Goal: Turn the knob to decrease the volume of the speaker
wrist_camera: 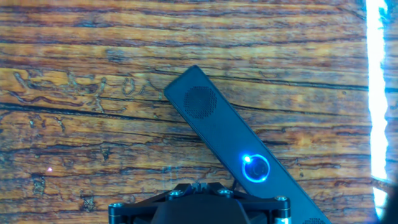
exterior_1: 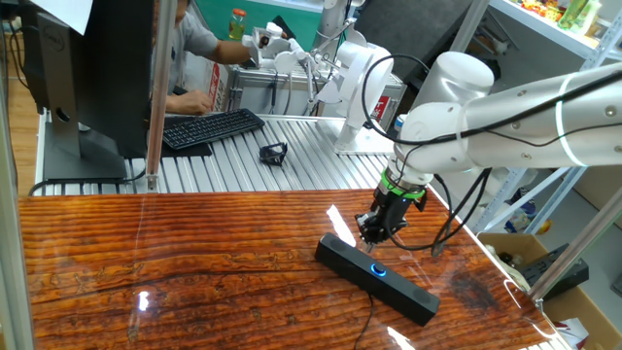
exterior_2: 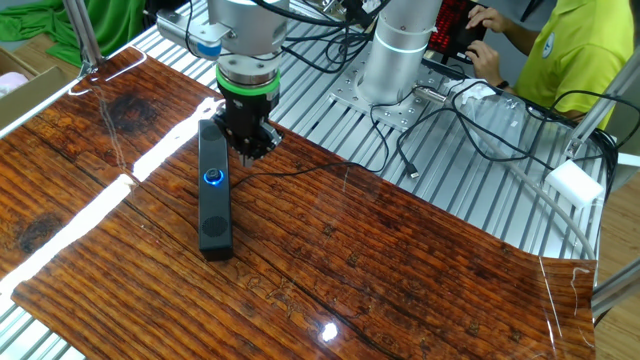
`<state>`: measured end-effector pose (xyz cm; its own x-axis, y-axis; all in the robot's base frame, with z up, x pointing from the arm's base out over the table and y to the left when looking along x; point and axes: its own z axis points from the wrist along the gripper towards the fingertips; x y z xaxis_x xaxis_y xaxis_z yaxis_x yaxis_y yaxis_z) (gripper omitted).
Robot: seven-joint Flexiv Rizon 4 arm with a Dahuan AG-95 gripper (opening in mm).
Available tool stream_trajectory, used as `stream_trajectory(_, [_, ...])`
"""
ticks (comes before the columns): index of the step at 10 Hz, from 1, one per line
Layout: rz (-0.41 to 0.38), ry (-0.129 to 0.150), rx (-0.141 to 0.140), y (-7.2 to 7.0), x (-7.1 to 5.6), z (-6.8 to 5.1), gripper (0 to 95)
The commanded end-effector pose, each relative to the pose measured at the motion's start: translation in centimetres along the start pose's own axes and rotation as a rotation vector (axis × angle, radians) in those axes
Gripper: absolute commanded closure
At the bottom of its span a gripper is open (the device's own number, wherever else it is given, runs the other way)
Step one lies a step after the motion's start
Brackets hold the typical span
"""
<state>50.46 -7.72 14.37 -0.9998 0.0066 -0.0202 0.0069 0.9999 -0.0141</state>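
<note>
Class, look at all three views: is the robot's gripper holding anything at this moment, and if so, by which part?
Nothing is held. The gripper hangs above the speaker, clear of the glowing knob.

speaker point(wrist_camera: 236, 149) end cut off, gripper point(wrist_camera: 199, 196) fingertips unseen

Arm's stretched out over the table point(exterior_1: 194, 262), wrist pointing straight down, gripper point(exterior_1: 373, 231) hanging a bit above the wood. The fingers are closed.
</note>
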Motion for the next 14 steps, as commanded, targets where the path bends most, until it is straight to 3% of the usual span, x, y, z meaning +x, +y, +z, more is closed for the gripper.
stream_trajectory(1, [0.022, 0.023, -0.002, -0.08, -0.27, 0.19, 95.0])
stream_trajectory(6, [0.034, 0.021, -0.001, -0.26, -0.54, 0.06, 95.0])
stream_trajectory(9, [0.038, 0.018, -0.029, -0.26, -0.54, 0.06, 95.0])
stream_trajectory(11, [0.062, 0.018, -0.039, -0.26, -0.54, 0.06, 95.0])
stream_trajectory(14, [0.158, 0.031, -0.034, -0.26, -0.54, 0.06, 95.0])
